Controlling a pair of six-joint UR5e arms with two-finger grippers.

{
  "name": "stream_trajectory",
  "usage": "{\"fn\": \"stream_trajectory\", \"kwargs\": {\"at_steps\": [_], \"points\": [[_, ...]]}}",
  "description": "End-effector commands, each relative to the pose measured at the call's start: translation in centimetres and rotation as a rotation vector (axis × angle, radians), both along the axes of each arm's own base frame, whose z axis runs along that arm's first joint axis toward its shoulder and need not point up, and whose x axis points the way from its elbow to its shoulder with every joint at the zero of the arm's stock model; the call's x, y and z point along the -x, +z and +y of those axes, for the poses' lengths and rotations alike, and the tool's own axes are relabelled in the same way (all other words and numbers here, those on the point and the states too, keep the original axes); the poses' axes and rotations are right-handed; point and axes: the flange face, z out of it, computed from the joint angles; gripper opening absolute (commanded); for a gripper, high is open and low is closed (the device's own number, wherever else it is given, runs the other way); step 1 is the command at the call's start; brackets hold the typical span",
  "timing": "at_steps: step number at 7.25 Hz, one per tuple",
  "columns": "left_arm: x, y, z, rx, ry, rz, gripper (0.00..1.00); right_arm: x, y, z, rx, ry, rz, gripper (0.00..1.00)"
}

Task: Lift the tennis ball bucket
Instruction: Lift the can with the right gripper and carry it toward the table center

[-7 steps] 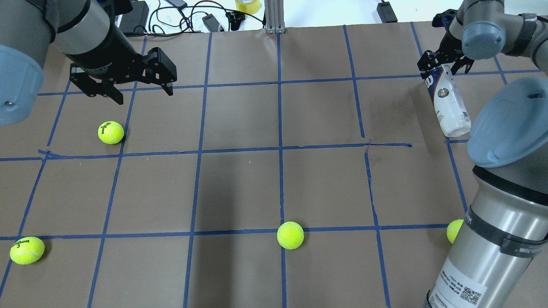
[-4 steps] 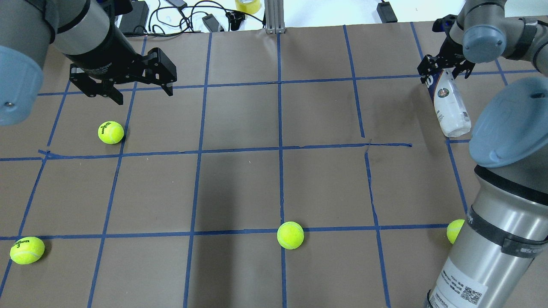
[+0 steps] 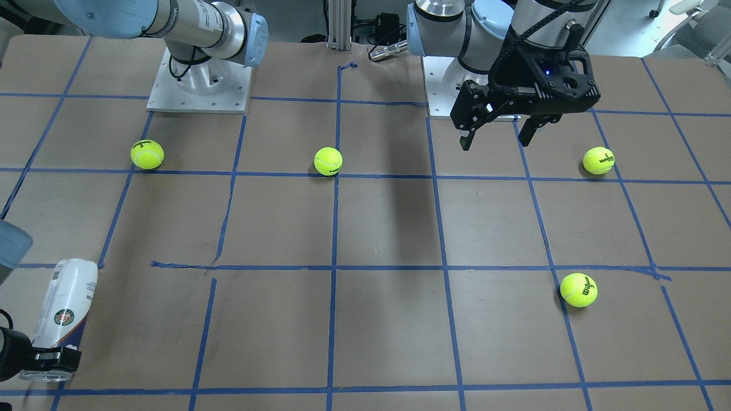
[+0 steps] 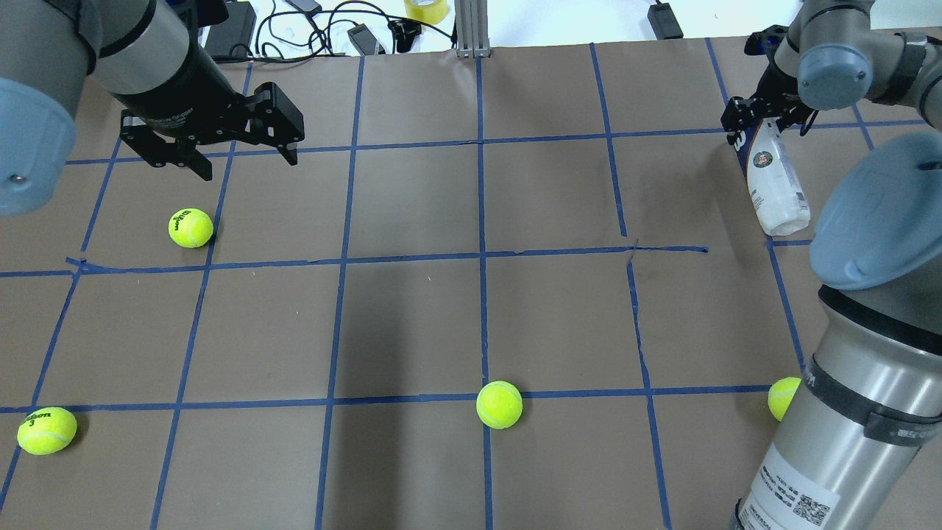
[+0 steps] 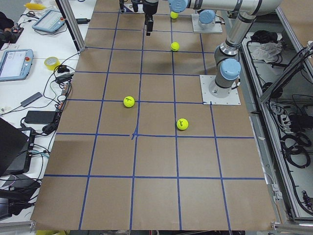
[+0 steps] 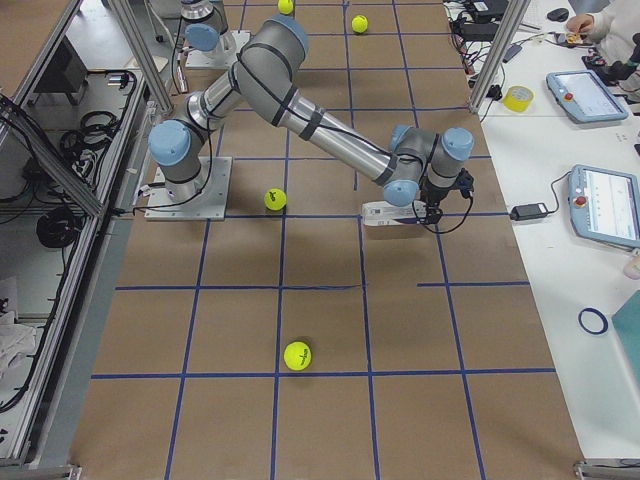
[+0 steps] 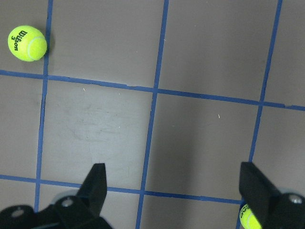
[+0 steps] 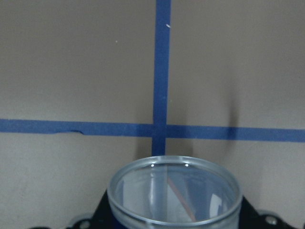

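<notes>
The tennis ball bucket, a clear tube with a white and navy label, lies on its side at the table's far right. It also shows in the front-facing view and the right side view. My right gripper is closing on its open end, and the rim shows between the fingers. The closed end rests on the paper. I cannot tell whether the open end is off the table. My left gripper is open and empty, high above the far left near a tennis ball.
Other tennis balls lie at the near left, near middle and beside the right arm's base column. Cables, a tape roll and a metal post stand along the far edge.
The right gripper's fingers have drawn in onto the bucket's open end. That end has swung a little to the right while the closed end stayed put. The left arm has not moved.
</notes>
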Motion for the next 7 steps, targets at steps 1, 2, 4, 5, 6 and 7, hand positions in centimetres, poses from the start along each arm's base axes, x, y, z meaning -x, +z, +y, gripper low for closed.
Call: {"fn": "stream_trajectory", "kwargs": {"at_steps": [1,2,4,5,6,7], "points": [[0.0,0.0,0.0,0.000,0.000,0.000,1.00,-0.4,5.0,0.5,0.052,0.014,0.017,0.43],[0.0,0.1,0.0,0.001,0.000,0.000,1.00,-1.4,6.3,1.0,0.062,0.026,0.018,0.42],[0.0,0.1,0.0,0.001,0.000,0.000,1.00,-8.0,7.9,1.6,0.072,0.160,-0.075,0.14],[0.0,0.1,0.0,0.001,0.000,0.000,1.00,-12.6,10.1,2.4,0.096,0.289,-0.083,0.14],[0.0,0.0,0.0,0.000,0.000,0.000,1.00,-16.4,12.6,3.8,0.113,0.407,-0.077,0.15],[0.0,0.1,0.0,0.001,0.000,0.000,1.00,-19.7,13.3,5.3,0.112,0.460,-0.080,0.11]]}}
